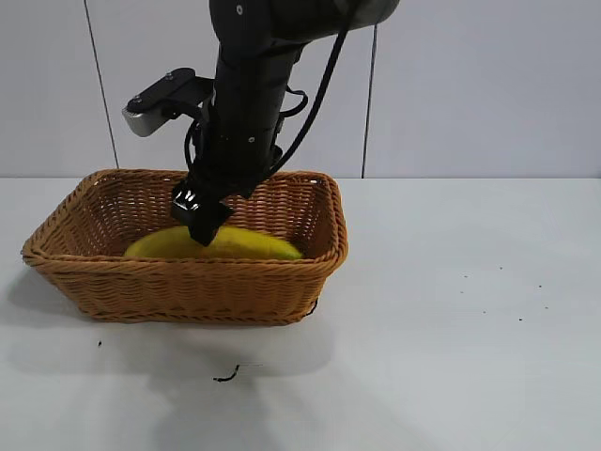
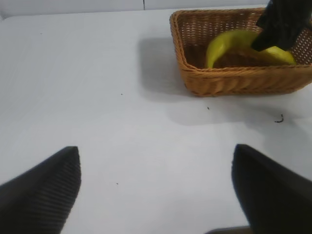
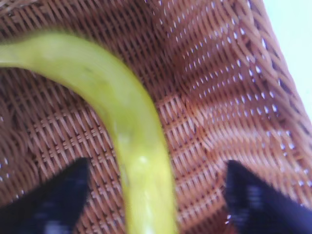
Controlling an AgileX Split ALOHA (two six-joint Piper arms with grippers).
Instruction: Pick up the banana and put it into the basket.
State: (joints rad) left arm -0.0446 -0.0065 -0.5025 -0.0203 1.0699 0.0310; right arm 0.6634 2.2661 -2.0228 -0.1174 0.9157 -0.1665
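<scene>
The yellow banana (image 1: 254, 246) lies on the floor of the tan wicker basket (image 1: 188, 287) at the left of the table. My right gripper (image 1: 202, 221) reaches down into the basket just over the banana. In the right wrist view the banana (image 3: 131, 126) runs between the two black fingers (image 3: 58, 195), which stand wide apart and clear of it, over the woven basket floor (image 3: 219, 97). My left gripper (image 2: 155, 148) is open and empty over bare table, far from the basket (image 2: 234, 80); its view also shows the banana (image 2: 224, 44) and the right gripper (image 2: 280, 29).
The white table (image 1: 451, 310) stretches to the right and front of the basket. A small dark scrap (image 1: 225, 377) lies in front of the basket. A white panelled wall stands behind.
</scene>
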